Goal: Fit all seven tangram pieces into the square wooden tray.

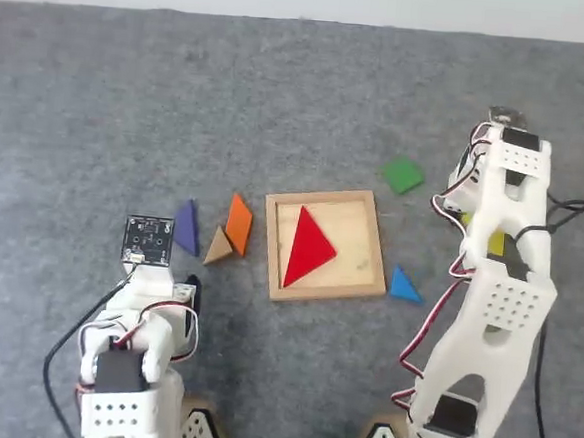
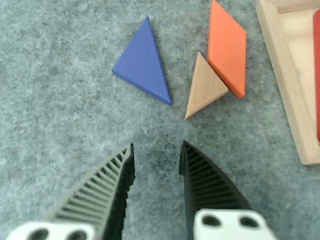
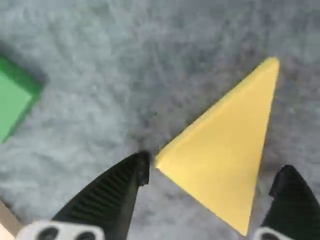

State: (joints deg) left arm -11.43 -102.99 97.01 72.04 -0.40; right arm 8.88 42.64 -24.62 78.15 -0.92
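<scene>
Right gripper [image 3: 215, 167], fingers apart, is straddling the flat yellow triangle piece [image 3: 225, 150]; closing on it probably comes next. Left gripper [image 2: 156, 147] is hanging, fingers apart.

Red triangle [image 1: 308, 245], pale wooden tray [image 1: 324, 196]. Orange parallelogram [image 1: 239, 223], tan triangle [image 1: 219, 245], indigo triangle [image 1: 186, 228]. Light blue triangle [image 1: 403, 285], green square [image 1: 403, 175], yellow triangle [image 3: 225, 155]. Mottled grey felt mat [image 1: 280, 98]. White arms [image 1: 497, 294], black ribbed fingers [image 2: 205, 180].
</scene>
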